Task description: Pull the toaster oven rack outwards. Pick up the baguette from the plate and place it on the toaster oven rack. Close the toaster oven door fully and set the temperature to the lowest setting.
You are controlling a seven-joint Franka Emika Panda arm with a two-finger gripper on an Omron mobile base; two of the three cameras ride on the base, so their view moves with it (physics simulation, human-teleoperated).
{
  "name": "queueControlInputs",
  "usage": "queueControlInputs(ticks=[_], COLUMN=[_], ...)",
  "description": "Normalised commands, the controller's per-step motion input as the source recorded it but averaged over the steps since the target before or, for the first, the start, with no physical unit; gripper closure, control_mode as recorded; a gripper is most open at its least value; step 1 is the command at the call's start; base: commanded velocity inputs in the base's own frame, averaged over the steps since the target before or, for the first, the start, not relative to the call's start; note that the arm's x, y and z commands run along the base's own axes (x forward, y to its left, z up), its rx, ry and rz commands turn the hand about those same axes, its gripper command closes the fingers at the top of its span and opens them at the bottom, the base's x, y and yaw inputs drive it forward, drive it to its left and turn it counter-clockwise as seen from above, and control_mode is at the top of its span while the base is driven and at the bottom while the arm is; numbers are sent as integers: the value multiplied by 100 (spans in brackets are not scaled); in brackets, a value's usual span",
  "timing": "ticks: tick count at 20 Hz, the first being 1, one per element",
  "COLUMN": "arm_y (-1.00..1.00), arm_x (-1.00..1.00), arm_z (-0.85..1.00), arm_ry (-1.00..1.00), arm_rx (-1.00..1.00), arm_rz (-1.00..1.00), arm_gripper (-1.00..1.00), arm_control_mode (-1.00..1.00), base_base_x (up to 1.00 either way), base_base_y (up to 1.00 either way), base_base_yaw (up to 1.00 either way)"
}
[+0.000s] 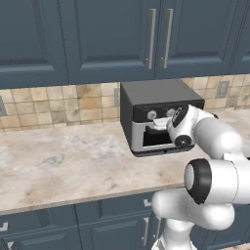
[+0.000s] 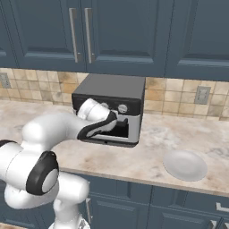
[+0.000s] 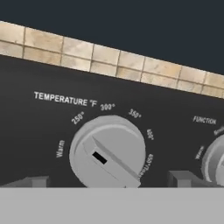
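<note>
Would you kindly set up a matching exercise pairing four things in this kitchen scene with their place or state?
Things:
1. plate
2. temperature knob
3. toaster oven
4. hand

Places or states:
A. against the tiled backsplash
B. bare, on the counter right of the oven
C. open, at the control strip
D. between the finger tips, in the hand view

Pairs: 1-B, 2-D, 3-A, 4-C
</note>
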Motion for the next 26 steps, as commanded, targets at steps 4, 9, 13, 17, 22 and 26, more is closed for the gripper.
queueControlInputs(ticks=[4,9,13,17,22,26], arm_y=[-9,-2,0,0,-4,-21], arm_x=[39,24,12,2,15,20], arm_z=[0,0,0,1,5,9], arm_ry=[0,-5,-19,-26,-19,-11], arm_rx=[-1,0,0,-1,-6,-8], arm_rz=[13,13,11,10,6,2], arm_gripper=[-100,-100,-100,-100,-100,-100], arm_control_mode=[-100,-100,-100,-100,-100,-100], base_base_x=[0,0,0,0,0,0], base_base_y=[0,0,0,0,0,0], base_base_yaw=[0,0,0,0,0,0])
